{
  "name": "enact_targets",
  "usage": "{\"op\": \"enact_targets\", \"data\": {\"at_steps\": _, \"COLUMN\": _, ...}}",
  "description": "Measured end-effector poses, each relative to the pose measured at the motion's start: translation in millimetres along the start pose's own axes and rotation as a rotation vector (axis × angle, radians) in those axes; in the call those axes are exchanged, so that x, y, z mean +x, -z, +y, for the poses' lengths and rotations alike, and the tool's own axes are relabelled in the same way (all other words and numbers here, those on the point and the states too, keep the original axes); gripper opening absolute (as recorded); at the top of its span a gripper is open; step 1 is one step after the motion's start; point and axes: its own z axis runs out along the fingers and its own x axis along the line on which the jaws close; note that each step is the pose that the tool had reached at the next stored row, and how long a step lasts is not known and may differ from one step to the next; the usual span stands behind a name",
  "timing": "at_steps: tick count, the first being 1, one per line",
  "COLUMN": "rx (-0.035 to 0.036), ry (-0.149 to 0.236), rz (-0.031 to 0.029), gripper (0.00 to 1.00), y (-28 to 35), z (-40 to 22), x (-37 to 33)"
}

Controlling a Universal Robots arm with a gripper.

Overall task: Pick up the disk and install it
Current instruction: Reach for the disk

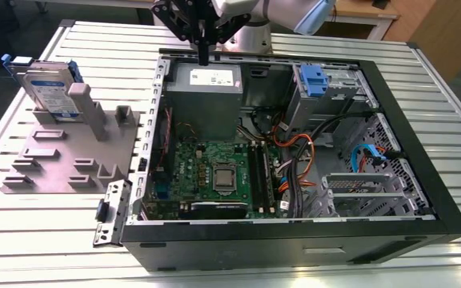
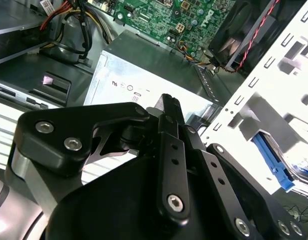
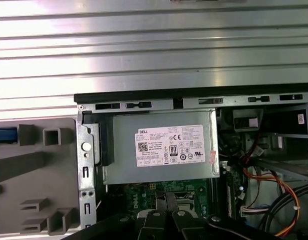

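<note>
The disk (image 1: 48, 85), a silver-grey drive with a white-and-blue label in a blue carrier frame, stands tilted against posts at the far end of the grey fixture plate (image 1: 62, 165), on the exterior view's left. A strip of its blue frame (image 3: 4, 135) shows in the first wrist view. My gripper (image 1: 204, 59) hangs over the far edge of the open computer case (image 1: 295, 234), above the grey power supply (image 1: 204, 90), well apart from the disk. Its black fingers (image 2: 170, 105) are shut together with nothing between them.
The case holds a green motherboard (image 1: 214, 174), orange and black cables (image 1: 302, 150) and a metal drive cage (image 1: 326, 90) with a blue carrier (image 1: 314, 81) in it. Case and fixture plate rest on a ribbed metal table (image 1: 46, 252).
</note>
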Motion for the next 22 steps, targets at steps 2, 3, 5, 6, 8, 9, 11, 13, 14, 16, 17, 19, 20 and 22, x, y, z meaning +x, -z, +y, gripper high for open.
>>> {"op": "enact_targets", "data": {"at_steps": 2, "rx": 0.0000, "ry": 0.000, "rz": 0.0000, "gripper": 0.11, "y": 0.0, "z": -0.1, "x": 1.3}}
{"op": "enact_targets", "data": {"at_steps": 3, "rx": 0.0000, "ry": 0.000, "rz": 0.0000, "gripper": 0.11, "y": 0.1, "z": -0.1, "x": 1.9}}
{"op": "enact_targets", "data": {"at_steps": 5, "rx": 0.0000, "ry": 0.000, "rz": 0.0000, "gripper": 0.11, "y": 0.1, "z": -0.2, "x": 3.1}}
{"op": "enact_targets", "data": {"at_steps": 6, "rx": 0.0000, "ry": 0.000, "rz": 0.0000, "gripper": 0.11, "y": 0.1, "z": -0.3, "x": 3.7}}
{"op": "enact_targets", "data": {"at_steps": 8, "rx": 0.0000, "ry": 0.000, "rz": 0.0000, "gripper": 0.11, "y": 0.1, "z": -0.4, "x": 5.0}}
{"op": "enact_targets", "data": {"at_steps": 9, "rx": 0.0000, "ry": 0.000, "rz": 0.0000, "gripper": 0.11, "y": 0.2, "z": -0.4, "x": 5.5}}
{"op": "enact_targets", "data": {"at_steps": 11, "rx": 0.0000, "ry": 0.000, "rz": 0.0000, "gripper": 0.11, "y": 0.1, "z": -0.5, "x": 6.3}}
{"op": "enact_targets", "data": {"at_steps": 13, "rx": 0.0000, "ry": 0.000, "rz": 0.0000, "gripper": 0.11, "y": 0.2, "z": -0.5, "x": 6.5}}
{"op": "enact_targets", "data": {"at_steps": 14, "rx": 0.0000, "ry": 0.000, "rz": 0.0000, "gripper": 0.11, "y": 0.2, "z": -0.5, "x": 6.7}}
{"op": "enact_targets", "data": {"at_steps": 16, "rx": 0.0000, "ry": 0.000, "rz": 0.0000, "gripper": 0.11, "y": 0.2, "z": -0.5, "x": 6.8}}
{"op": "enact_targets", "data": {"at_steps": 17, "rx": 0.0000, "ry": 0.000, "rz": 0.0000, "gripper": 0.11, "y": 0.2, "z": -0.5, "x": 6.9}}
{"op": "enact_targets", "data": {"at_steps": 19, "rx": 0.0000, "ry": 0.000, "rz": 0.0000, "gripper": 0.11, "y": 0.2, "z": -0.5, "x": 7.4}}
{"op": "enact_targets", "data": {"at_steps": 20, "rx": 0.0000, "ry": 0.000, "rz": 0.0000, "gripper": 0.11, "y": 0.2, "z": -0.6, "x": 7.8}}
{"op": "enact_targets", "data": {"at_steps": 22, "rx": 0.0000, "ry": 0.000, "rz": 0.0000, "gripper": 0.11, "y": 0.2, "z": -0.6, "x": 8.6}}
